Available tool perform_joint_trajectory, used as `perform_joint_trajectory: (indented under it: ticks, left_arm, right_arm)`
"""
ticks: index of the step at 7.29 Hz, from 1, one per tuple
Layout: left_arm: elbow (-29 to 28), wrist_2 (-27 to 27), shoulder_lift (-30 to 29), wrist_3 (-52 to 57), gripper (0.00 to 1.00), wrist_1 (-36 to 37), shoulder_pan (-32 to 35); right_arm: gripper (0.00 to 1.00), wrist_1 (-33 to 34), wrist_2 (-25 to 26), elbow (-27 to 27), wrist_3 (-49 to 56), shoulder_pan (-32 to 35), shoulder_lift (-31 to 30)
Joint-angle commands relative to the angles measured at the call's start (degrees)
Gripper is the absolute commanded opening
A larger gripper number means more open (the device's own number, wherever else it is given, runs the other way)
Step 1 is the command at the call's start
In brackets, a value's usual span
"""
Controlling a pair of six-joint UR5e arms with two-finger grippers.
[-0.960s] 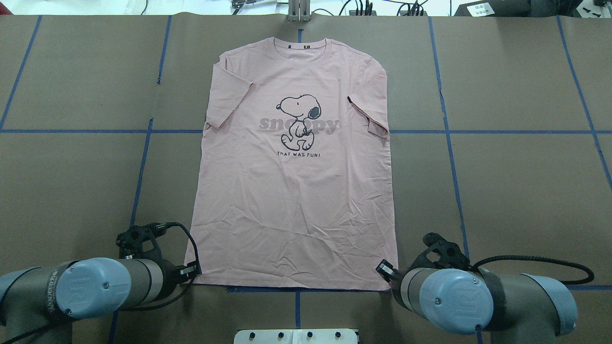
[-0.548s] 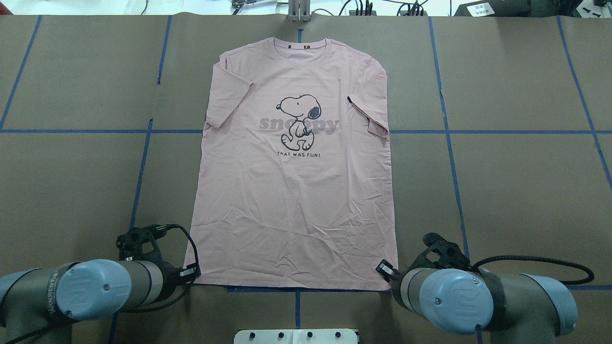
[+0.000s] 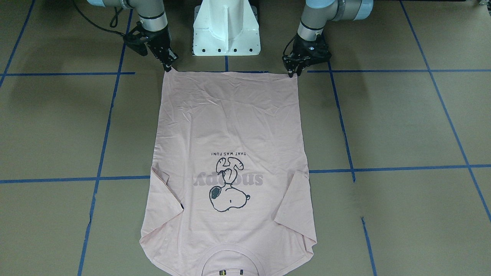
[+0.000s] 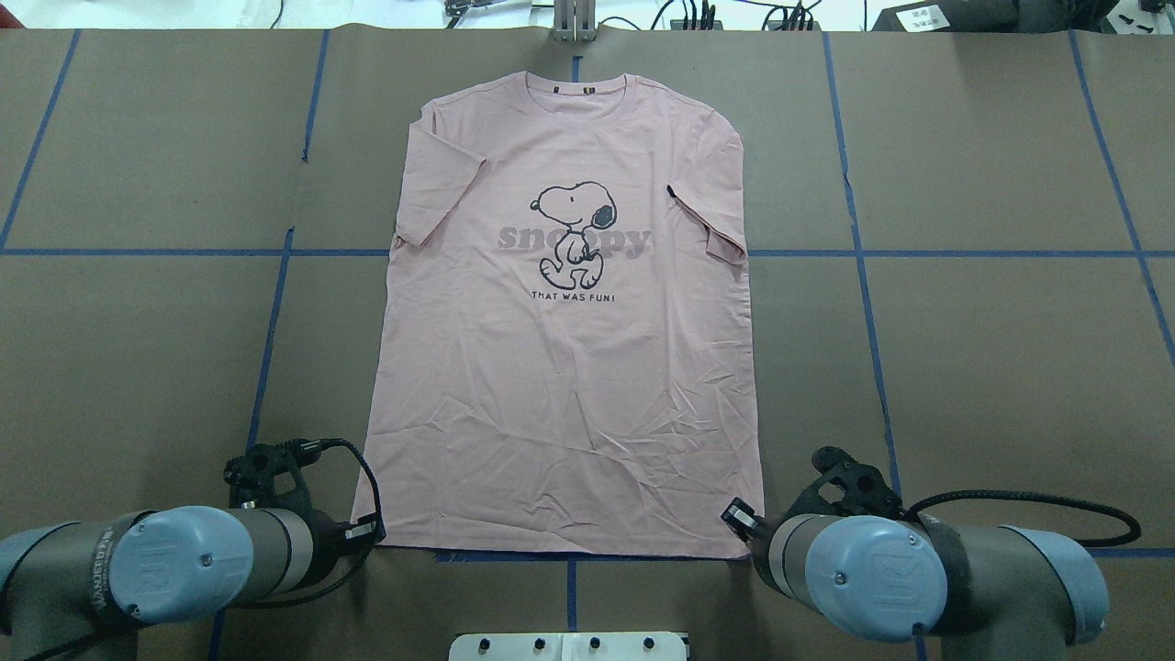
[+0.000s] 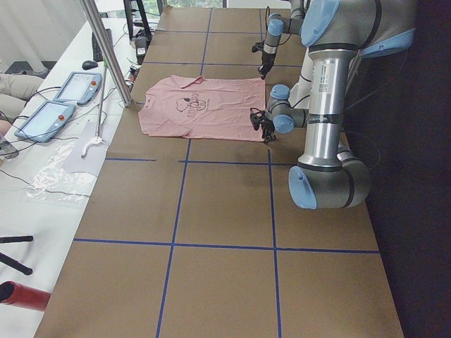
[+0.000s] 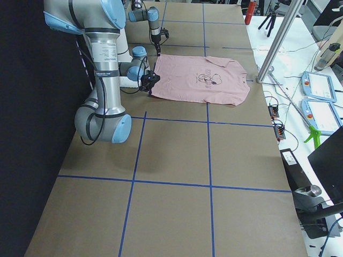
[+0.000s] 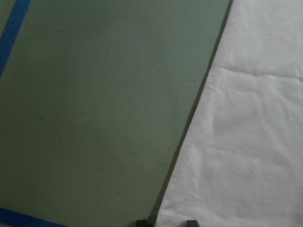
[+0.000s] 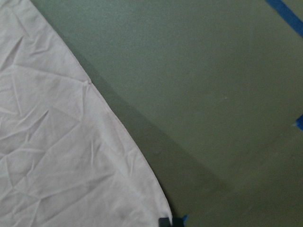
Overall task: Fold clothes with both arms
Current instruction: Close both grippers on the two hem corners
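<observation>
Now, T-shirt [image 4: 560, 386] hem corners at left tool [image 3: 294, 73], spread, right tool [image 3: 168, 68], grip unclear

T-shirt [image 4: 565, 367] lies flat on the table [image 4: 991, 367], print side up, on the table's centre line. Its collar is at the far edge from the robot and its hem is at the near edge. Both sleeves lie angled against the body. The left claw [image 3: 294, 73] is at the hem's left corner, and the right claw [image 3: 168, 68] is at the hem's right corner. Pedestal base [image 3: 226, 28] stands between the two arms, just behind the hem. An upright post [image 4: 574, 23] stands just beyond the collar.
</observation>
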State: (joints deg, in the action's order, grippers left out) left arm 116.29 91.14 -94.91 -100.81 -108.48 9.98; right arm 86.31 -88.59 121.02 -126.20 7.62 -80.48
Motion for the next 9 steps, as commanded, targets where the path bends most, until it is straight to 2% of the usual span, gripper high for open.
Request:
perform_joint_trajectory:
  ticks: [1,2,5,7,8,9]
  left_arm:
    - [0.0,0.0,0.2,-0.1,0.26,0.1,-0.1]
    - [0.0,0.1,0.1,0.0,0.0,0.1,-0.1]
    - [1.2,0.4,-0.4,-0.3,0.0,0.1,-0.1]
    - [7.6,2.1,-0.5,-3.5,0.0,5.9,-1.3]
    - [11.5,4.9,-0.5,-5.2,0.0,8.6,-1.4]
    - [13.6,5.1,-0.6,-7.4,0.0,10.5,-1.2]
  right_arm:
    - [0.0,0.0,0.0,0.0,0.0,-0.1,0.1]
    - [0.0,0.0,0.0,0.1,0.0,-0.1,0.1]
    - [0.0,0.0,0.0,0.3,0.0,0.1,-0.1]
    - [0.0,-0.1,-0.2,4.8,0.1,-0.9,-4.5]
    - [0.0,-0.2,-0.7,8.4,0.1,-1.5,-6.9]
    - [0.0,-0.2,-1.3,12.2,0.2,-1.3,-8.5]
